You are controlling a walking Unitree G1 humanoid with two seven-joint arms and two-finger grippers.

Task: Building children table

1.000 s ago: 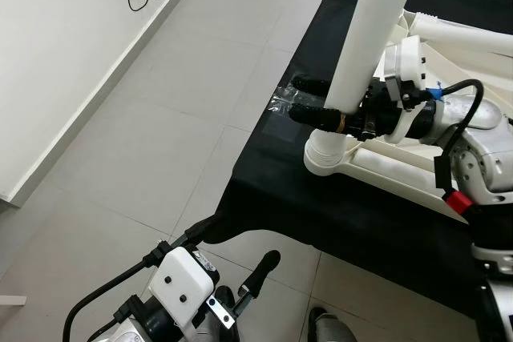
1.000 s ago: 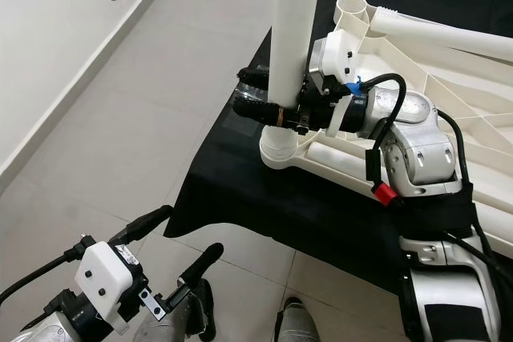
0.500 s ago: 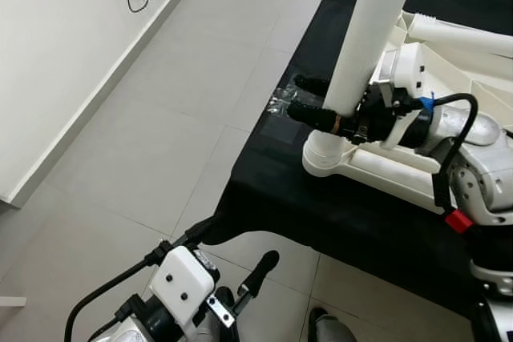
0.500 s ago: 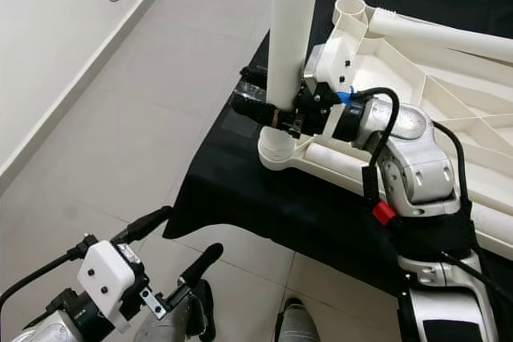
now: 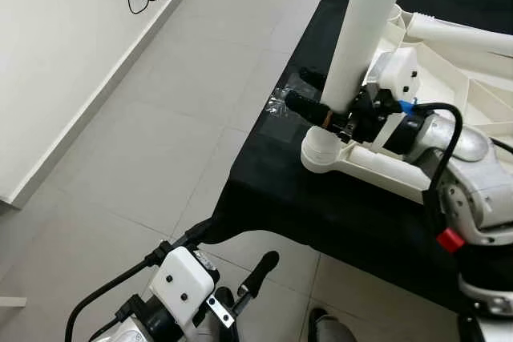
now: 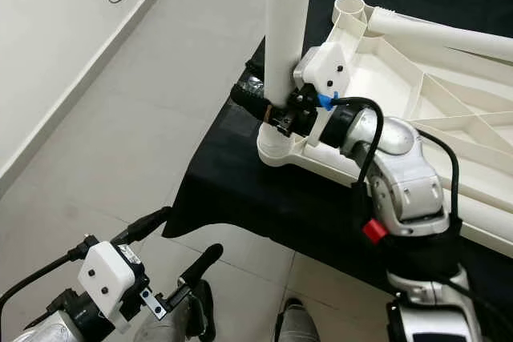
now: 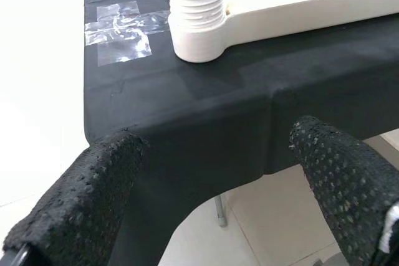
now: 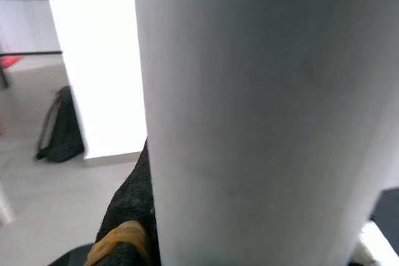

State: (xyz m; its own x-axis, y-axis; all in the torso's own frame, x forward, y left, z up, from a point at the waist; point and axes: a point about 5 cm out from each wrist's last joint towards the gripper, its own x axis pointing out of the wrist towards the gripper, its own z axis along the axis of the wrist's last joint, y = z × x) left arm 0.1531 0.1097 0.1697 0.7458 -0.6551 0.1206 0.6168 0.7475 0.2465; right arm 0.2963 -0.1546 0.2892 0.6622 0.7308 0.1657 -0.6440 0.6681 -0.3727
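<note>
So far one white leg (image 6: 287,22) stands upright in the threaded corner socket (image 6: 276,148) of the upturned white tabletop (image 6: 417,110), which lies on the black-draped table (image 5: 353,222). The right claw (image 6: 258,100) pinches that leg low down, just above the socket, one black finger on each side, so the leg looks to be in the middle of being seated or screwed home rather than finished. A second corner socket (image 6: 350,9) at the far end of the same side stands open with no leg in it, and I judge the other corners are likewise left to do, though they lie out of sight. The worked corner sits close to the table's edge, near a patch of clear tape (image 7: 124,29), with bare tiled floor (image 5: 160,118) beyond, so there is open room on that side. The left claw (image 5: 232,266) hangs low before the table, fingers spread, holding nothing.
</note>
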